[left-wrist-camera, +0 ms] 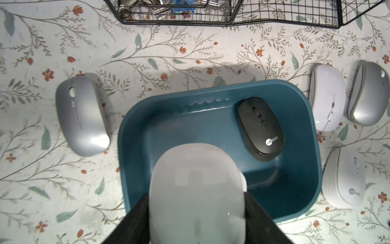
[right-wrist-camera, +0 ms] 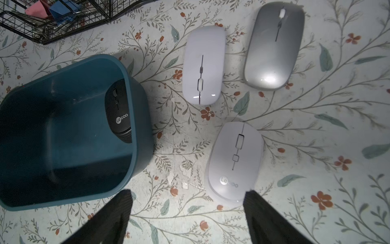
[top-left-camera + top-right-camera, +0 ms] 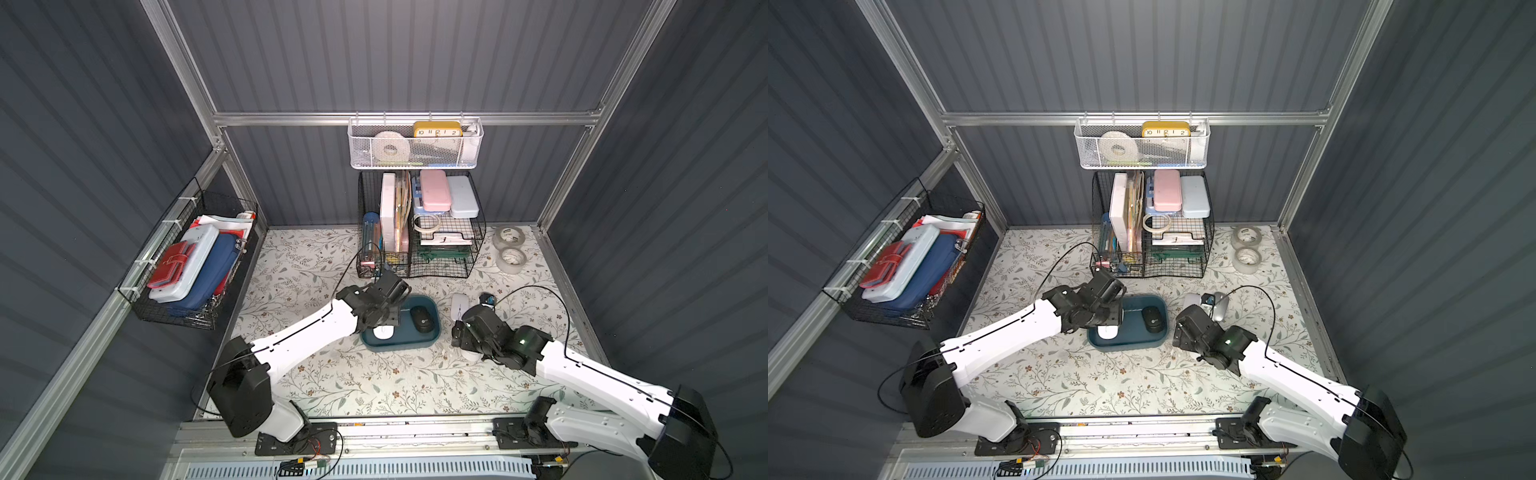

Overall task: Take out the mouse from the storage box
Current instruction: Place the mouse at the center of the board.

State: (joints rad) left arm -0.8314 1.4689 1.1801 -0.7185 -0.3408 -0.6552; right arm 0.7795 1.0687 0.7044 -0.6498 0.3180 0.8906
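The storage box point(image 3: 399, 347) point(image 3: 1127, 344) is a shallow teal tub in the middle of the floral mat. A black mouse point(image 3: 422, 319) point(image 1: 260, 128) point(image 2: 118, 112) lies inside along its right wall. My left gripper point(image 3: 380, 322) point(image 1: 196, 196) reaches down over the box's front-left part, shut on a white mouse point(image 3: 383, 331) point(image 3: 1107, 331) point(image 1: 196, 169) that fills the gap between the black fingers. The box floor point(image 1: 190, 131) point(image 2: 63, 126) is otherwise bare. My right gripper point(image 3: 459, 332) point(image 2: 187, 211) hovers open to the right of the box, holding nothing.
Right of the box lie a slim white mouse point(image 2: 203, 65), a grey mouse point(image 2: 274, 46) and a rounder white mouse point(image 2: 234, 162). Another grey mouse point(image 1: 81, 114) lies left of the box. A black wire organizer point(image 3: 419, 232) stands behind, and two tape rolls point(image 3: 509, 249) sit at the back right.
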